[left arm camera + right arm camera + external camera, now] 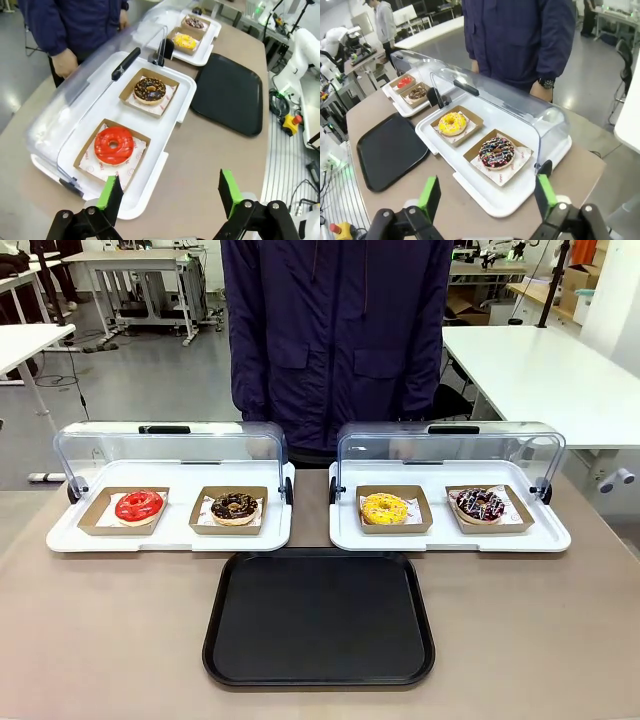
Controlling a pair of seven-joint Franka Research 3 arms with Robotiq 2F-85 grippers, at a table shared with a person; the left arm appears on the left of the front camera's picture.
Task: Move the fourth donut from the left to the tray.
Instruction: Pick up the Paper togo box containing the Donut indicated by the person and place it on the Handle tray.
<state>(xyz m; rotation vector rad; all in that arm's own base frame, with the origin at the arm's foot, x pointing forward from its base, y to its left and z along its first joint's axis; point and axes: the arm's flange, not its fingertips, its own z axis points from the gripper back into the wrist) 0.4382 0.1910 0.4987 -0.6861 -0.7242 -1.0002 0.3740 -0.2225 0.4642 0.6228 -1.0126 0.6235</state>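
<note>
Beyond the tray, the fourth donut is seated in its holder, left gripper and right gripper are spread wide.

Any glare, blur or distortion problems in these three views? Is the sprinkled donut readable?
Front view: even light, sharp; faint reflections on the right lid, the fourth donut reads cleanly. Left wrist view: wide-angle curvature, milky haze on the left lid. Right wrist view: bright glare patches on the right lid, donut sharp, soft sheen on the tray.

table | black tray near-centre | left display tray, right display tray behind
</note>
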